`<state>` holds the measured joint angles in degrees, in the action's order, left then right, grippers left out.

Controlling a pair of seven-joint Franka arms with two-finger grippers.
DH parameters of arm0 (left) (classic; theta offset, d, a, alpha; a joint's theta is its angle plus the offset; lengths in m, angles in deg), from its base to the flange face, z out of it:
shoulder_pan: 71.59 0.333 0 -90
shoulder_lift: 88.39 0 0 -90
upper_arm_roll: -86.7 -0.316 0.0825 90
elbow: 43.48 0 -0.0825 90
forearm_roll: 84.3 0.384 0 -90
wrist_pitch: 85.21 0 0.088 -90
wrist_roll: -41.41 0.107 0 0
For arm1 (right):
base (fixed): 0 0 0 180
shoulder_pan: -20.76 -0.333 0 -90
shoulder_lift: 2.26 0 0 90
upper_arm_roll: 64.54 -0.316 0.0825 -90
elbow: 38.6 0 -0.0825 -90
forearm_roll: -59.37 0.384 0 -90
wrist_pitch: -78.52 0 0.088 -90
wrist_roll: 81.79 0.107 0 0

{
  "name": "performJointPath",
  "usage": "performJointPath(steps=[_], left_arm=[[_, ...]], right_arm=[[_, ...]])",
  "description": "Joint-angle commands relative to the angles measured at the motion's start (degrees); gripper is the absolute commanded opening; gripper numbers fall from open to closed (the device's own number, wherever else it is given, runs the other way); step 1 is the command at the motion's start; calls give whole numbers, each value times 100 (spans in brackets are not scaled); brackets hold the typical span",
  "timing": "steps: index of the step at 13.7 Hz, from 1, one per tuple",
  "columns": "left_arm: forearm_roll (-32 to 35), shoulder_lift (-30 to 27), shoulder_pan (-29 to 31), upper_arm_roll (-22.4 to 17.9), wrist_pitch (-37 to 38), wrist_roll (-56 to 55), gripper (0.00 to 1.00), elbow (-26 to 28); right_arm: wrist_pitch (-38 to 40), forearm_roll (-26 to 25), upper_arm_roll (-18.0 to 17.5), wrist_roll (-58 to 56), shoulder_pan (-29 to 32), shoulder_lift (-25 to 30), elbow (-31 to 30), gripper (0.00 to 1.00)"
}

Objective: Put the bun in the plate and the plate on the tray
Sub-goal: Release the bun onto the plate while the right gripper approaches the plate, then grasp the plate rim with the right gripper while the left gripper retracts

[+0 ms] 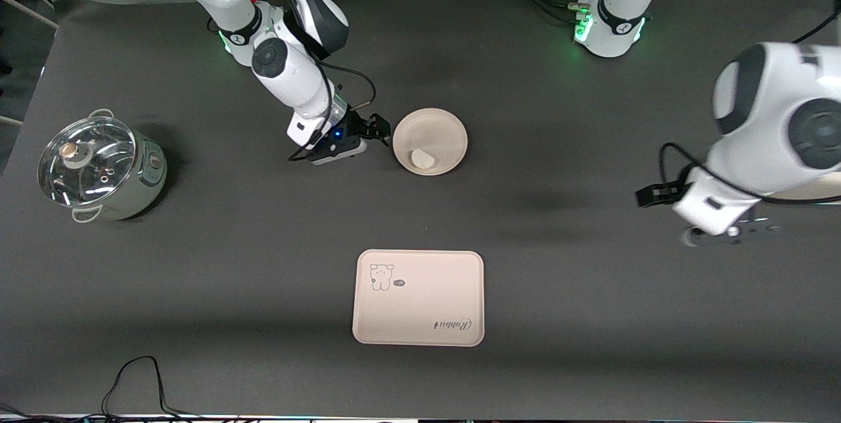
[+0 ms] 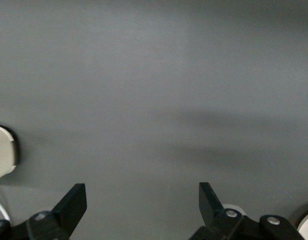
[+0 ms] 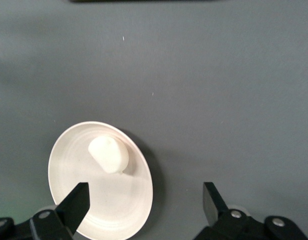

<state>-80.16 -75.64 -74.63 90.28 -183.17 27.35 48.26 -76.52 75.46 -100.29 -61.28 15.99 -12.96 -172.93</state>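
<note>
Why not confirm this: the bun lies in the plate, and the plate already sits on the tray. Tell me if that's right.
Not quite. The bun does lie in the plate, but the plate rests on the bare table, farther from the front camera than the tray, which has nothing on it. The front view shows this.

plate [image 3: 101,200] cut off by right wrist view's edge, left arm [image 1: 762,147] blurred

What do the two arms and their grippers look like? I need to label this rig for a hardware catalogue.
Both arms are glossy white with dark grey joint caps and black bands; their bases glow green. Black cables run along each arm. The right gripper is black with a small blue light and dark wedge-shaped jaws. The left gripper has matching black jaws with silver screws.
</note>
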Motion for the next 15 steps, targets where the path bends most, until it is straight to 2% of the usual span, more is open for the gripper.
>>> performJointPath(steps=[1, 2, 3, 5, 7, 10, 12, 15], left_arm=[[-159, -650, -705, -1197, 548, 552, 100, 107], [-168, -800, -864, -1541, 689, 650, 100, 133], [-185, -923, -891, -1640, 769, 703, 100, 151], [-186, -1003, -848, -1650, 683, 721, 100, 247], [-186, -995, -830, -1650, 402, 800, 100, 597], [-168, -846, -918, -1650, 242, 791, 100, 705], [-168, -758, -979, -1632, 216, 712, 100, 653], [-168, -652, -673, -1369, 216, 765, 100, 573]], right_arm=[[-220, 114, -152, 182, -42, -335, -41, 100], [-298, 114, -152, 182, -155, -467, -58, 100], [-395, 114, -152, 190, -191, -590, -93, 100], [-667, 114, -143, 208, -305, -775, -181, 100], [-904, 114, -143, 208, -350, -951, -225, 100], [-1773, 114, -143, 199, -455, -1346, -427, 100], [-1793, 114, -143, 182, -464, -1382, -436, 95], [-1846, 114, -143, 190, -534, -1470, -445, 84]])
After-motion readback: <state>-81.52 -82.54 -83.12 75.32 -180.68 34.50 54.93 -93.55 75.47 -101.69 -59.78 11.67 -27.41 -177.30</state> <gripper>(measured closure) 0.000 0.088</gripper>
